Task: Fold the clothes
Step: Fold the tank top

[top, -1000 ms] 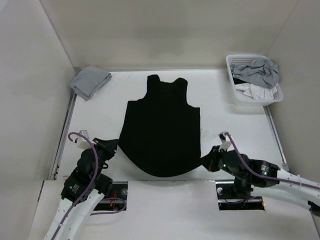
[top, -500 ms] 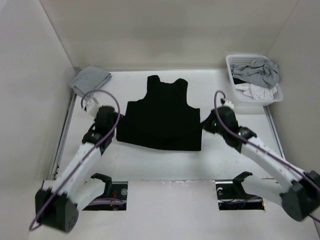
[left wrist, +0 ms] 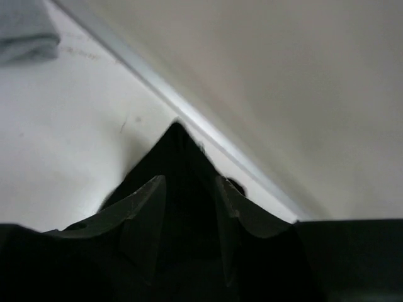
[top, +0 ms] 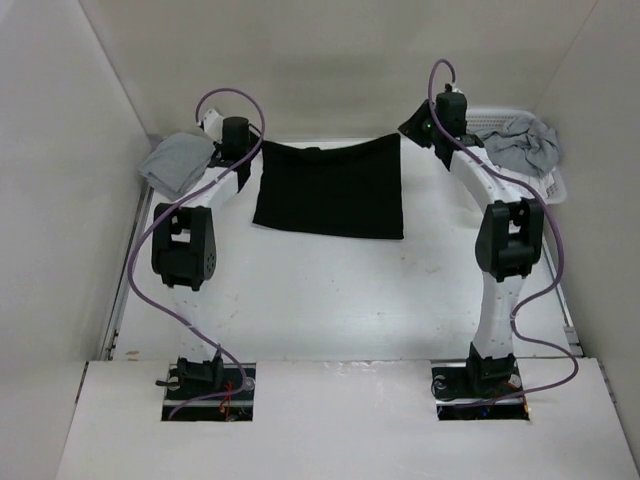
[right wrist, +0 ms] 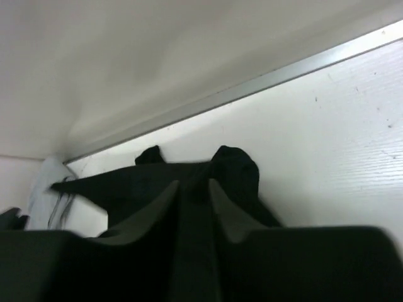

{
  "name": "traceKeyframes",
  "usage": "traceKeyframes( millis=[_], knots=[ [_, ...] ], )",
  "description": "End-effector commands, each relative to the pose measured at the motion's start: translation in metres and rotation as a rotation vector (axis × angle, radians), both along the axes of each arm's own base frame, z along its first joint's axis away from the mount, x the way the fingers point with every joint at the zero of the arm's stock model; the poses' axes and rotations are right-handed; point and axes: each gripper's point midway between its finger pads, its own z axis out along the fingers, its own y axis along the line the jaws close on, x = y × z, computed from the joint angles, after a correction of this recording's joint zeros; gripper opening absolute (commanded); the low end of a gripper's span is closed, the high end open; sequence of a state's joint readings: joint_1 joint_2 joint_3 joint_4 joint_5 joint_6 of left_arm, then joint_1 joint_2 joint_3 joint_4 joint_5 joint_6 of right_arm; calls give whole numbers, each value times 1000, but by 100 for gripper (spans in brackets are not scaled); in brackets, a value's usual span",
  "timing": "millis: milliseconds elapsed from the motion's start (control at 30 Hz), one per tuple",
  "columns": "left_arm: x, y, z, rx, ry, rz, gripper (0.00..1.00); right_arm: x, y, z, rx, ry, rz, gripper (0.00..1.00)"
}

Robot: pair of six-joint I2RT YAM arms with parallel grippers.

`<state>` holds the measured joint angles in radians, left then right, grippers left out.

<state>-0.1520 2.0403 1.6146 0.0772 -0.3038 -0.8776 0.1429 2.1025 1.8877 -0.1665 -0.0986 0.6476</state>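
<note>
Reaching at full stretch to the table's far edge!
Jaws parted, the left end effector and right end effector straddle the far corners of the folded black clothes at that edge; the far-right-corner basket holds grey and white garments.

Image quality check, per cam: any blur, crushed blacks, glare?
Top external: sharp, evenly lit, soft shadows, no glare, but the black garment reads as a nearly flat patch with folds barely visible. Left wrist: soft focus, its fingers are dark silhouettes merging with the fabric. Right wrist: the same, fingers underexposed against the bright wall.
</note>
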Motion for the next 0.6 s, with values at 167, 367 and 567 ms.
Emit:
traceKeyframes(
  millis=[167, 367, 567],
  knots=[
    [-123, 28, -44, -64, 43, 46, 35, -68, 11, -41, -26, 71, 12, 32],
    [-184, 13, -90, -143, 99, -61, 38, -156, 40, -79, -12, 71, 73, 0],
    [-172, -3, -102, -257, 76, -136, 41, -206, 37, -107, -15, 86, 69, 2]
  ],
)
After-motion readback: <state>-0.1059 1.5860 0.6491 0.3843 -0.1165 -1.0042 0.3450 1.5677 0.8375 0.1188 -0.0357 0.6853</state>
